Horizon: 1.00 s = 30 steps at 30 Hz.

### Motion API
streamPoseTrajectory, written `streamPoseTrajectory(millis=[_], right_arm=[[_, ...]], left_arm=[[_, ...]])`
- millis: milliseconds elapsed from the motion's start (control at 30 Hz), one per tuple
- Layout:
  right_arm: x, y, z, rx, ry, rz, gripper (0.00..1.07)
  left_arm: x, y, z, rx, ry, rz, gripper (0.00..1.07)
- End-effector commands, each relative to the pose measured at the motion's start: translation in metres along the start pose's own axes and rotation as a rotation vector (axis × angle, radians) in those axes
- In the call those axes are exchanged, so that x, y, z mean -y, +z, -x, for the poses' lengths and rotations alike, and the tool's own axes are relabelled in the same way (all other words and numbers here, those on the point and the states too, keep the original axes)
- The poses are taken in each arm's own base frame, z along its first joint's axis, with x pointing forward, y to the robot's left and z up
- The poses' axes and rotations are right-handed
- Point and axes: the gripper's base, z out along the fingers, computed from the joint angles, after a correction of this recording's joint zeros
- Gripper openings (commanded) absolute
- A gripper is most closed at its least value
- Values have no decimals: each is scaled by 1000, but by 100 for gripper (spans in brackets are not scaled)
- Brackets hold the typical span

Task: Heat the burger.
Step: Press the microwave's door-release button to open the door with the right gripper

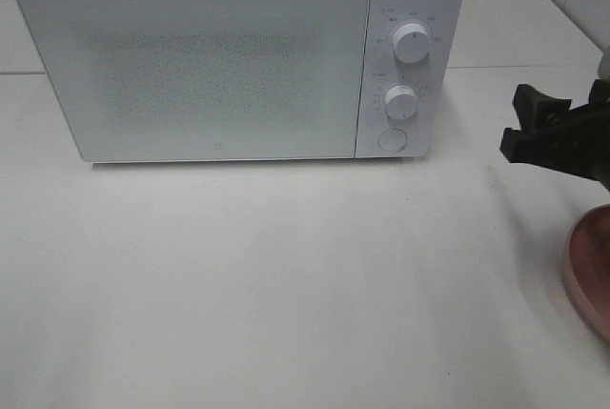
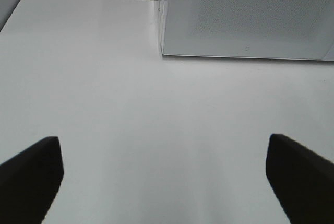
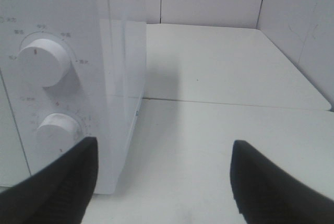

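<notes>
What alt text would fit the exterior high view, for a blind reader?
A white microwave with its door closed stands on a white table, two knobs on its right panel. At the right edge the open right gripper hangs near the rim of a pink plate; no burger shows.

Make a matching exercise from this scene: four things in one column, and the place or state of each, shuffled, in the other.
Things:
1. microwave door
2. upper knob
3. pink plate
4. right gripper

Places or states:
A. open, holding nothing
B. shut
C. at the right edge of the table, partly out of view
D. directly above the lower knob

Pairs: 1-B; 2-D; 3-C; 4-A
</notes>
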Motion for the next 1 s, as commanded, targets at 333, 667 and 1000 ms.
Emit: streamPoseTrajectory(millis=[333,667,1000], right_arm=[[-43,-3,-21,-14,9,-11,71],[-84,3,-24,-32,-48,-25,71],[-96,6,-17,-10,-48,-15,71]], left_arm=[[1,-2,-1,20,-5,-8,98],[1,-2,-1,20,-5,-8,98],[1,-2,-1,20,-5,-8,98]])
